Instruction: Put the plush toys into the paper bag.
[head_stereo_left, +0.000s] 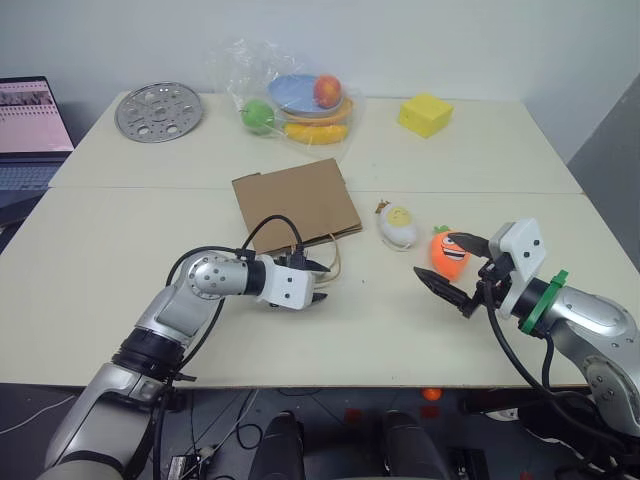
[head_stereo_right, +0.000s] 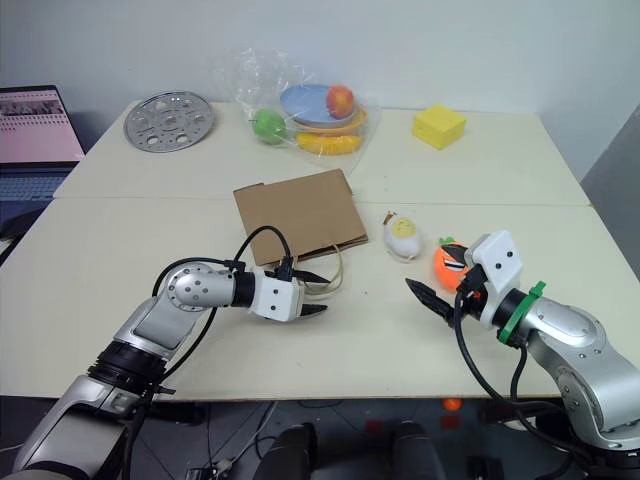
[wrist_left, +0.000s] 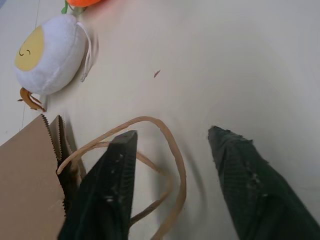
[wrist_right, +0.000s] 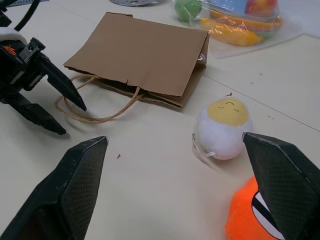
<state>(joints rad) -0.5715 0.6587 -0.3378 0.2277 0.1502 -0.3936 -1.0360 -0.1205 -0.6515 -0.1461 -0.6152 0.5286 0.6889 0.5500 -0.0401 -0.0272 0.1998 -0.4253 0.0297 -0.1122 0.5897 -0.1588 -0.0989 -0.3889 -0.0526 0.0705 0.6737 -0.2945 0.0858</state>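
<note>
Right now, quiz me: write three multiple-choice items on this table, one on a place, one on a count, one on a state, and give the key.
1. Where does the egg plush lie?
A. inside the paper bag
B. on the table between the paper bag and the carrot plush
C. on the metal disc

2. How many plush toys lie on the table?
A. two
B. three
C. four

3. How is the paper bag?
A. standing upright, mouth up
B. lying flat, its cord handles toward the left end effector
C. hanging from the right end effector

Key: 1 B, the egg sits right of the bag and left of the carrot. 2 A, only the egg and the carrot are there. 3 B, the bag lies flat with its handles spread on the table at the left end effector's fingers.
</note>
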